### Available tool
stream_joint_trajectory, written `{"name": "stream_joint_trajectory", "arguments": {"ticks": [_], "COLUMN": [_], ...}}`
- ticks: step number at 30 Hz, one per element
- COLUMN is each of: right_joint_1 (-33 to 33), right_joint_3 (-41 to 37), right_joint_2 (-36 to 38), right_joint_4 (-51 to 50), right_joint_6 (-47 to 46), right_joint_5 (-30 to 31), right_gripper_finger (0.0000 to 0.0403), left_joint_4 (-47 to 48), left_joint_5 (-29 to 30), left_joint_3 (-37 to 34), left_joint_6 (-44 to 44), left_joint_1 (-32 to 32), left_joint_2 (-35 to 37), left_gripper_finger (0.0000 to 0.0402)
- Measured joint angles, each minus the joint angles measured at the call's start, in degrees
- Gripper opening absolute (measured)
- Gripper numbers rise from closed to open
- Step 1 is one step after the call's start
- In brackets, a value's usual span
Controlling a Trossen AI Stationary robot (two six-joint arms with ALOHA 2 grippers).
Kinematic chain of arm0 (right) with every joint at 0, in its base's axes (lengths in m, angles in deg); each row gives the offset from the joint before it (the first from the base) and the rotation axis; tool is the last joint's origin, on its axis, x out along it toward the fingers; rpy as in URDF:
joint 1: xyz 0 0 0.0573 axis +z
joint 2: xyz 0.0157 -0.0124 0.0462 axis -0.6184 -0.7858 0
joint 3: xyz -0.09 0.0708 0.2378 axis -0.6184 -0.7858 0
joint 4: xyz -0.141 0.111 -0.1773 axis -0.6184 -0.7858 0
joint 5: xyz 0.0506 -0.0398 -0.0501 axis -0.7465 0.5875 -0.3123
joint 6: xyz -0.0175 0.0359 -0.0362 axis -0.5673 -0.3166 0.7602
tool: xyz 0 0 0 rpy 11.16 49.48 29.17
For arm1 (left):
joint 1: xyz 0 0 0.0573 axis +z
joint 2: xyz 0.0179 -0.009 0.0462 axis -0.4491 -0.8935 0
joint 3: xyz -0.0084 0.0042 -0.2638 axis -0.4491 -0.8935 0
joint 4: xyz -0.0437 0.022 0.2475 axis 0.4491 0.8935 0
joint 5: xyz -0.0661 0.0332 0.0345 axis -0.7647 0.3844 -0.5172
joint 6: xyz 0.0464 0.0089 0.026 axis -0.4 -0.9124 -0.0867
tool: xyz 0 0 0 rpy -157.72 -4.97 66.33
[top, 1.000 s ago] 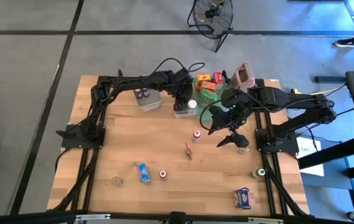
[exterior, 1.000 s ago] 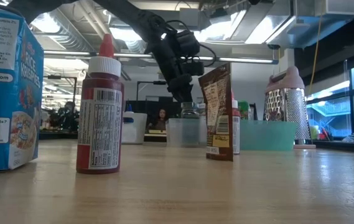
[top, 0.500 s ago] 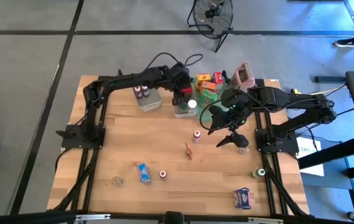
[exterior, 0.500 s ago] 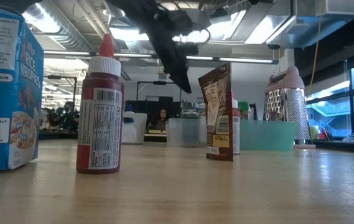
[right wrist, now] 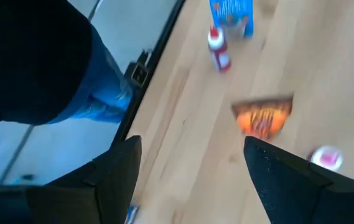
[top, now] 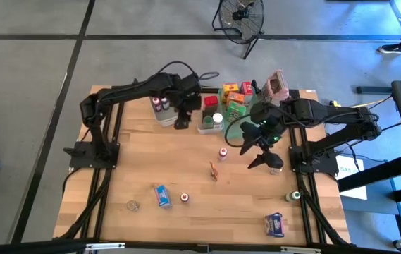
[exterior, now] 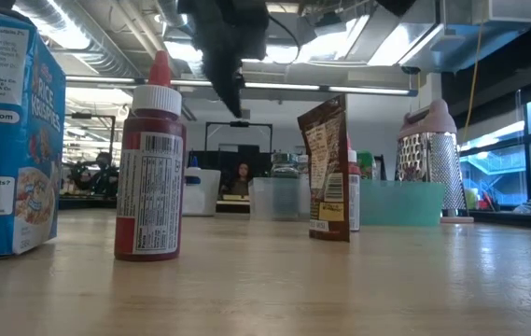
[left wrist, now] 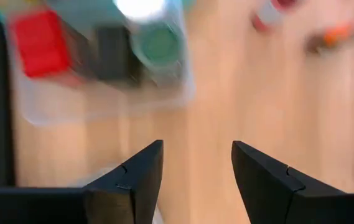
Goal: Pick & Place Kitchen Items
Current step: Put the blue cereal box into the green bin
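High view showed the left claw (top: 181,121) open and empty, just left of the clear bin (top: 209,121). The right claw (top: 255,149) hung open beside that bin's right. A red-capped bottle (top: 223,153) stood just below the bin; best approached from above, fingers straddling its cap.
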Motion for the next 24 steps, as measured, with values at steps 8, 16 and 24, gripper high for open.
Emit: {"name": "stream_joint_trajectory", "arguments": {"ticks": [8,16,24], "right_joint_1": [2.9,8.2,16.0], "right_joint_3": [0.0,0.0,0.0], "right_joint_2": [0.0,0.1,4.5], "right_joint_4": [-7.1,-18.3,-31.0], "right_joint_6": [-7.6,-21.4,-36.7], "right_joint_5": [0.0,3.2,20.3], "right_gripper_finger": [0.0286,0.0286,0.0286], "left_joint_4": [6.7,9.1,12.1], "left_joint_5": [0.0,0.3,2.0], "left_joint_3": [0.0,0.0,-0.1], "left_joint_6": [1.3,4.6,7.6], "left_joint_1": [-2.4,-4.7,-6.2], "left_joint_2": [0.2,0.2,0.2], "left_gripper_finger": [0.0187,0.0188,0.0185]}}
